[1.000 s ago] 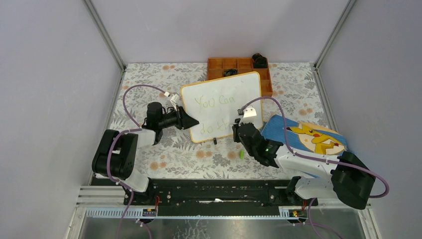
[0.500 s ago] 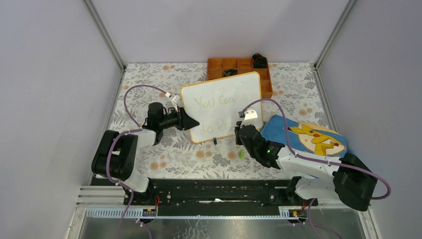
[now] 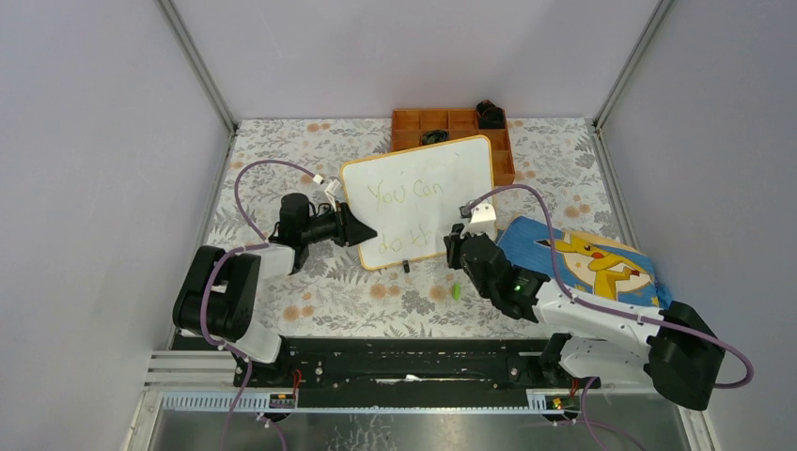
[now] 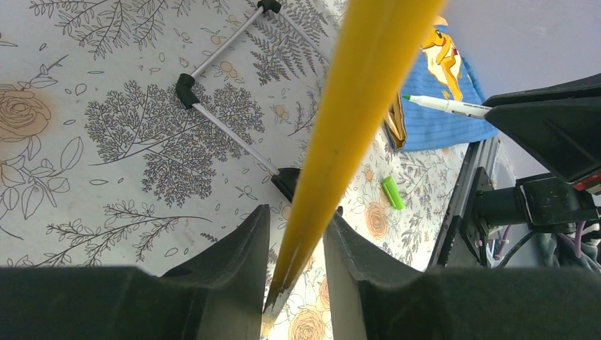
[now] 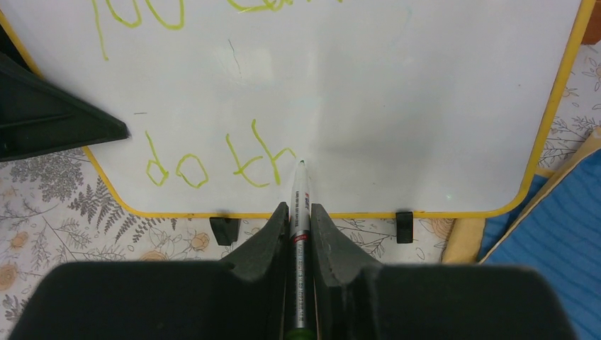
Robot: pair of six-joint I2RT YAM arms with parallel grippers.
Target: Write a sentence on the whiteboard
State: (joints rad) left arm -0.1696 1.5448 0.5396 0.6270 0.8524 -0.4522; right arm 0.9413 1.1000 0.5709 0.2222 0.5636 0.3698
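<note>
Left pincer (image 4: pixel 296 216) is part open around the yellow frame edge of the whiteboard (image 3: pixel 442 178). Right pincer (image 5: pixel 298 209) is clamped narrow on one marker (image 5: pixel 300 193): barrel laid along the fingers, tip pointed straight ahead, held just off the board by "th". One board is seen, long side across the right pincer's front, two black feet (image 5: pixel 225 228) just ahead of its fingertips. The sentence (image 3: pixel 404 194) is set in two green lines, "You Can" farther ahead, "do th" nearest the tip. The board's left edge is overlapped by the left pincer, well left of the tip. One blue cloth (image 3: pixel 583 258) is seen right of the right pincer, one green cap (image 3: pixel 456 292) behind it, one orange tray (image 3: pixel 451 122) beyond the board.
</note>
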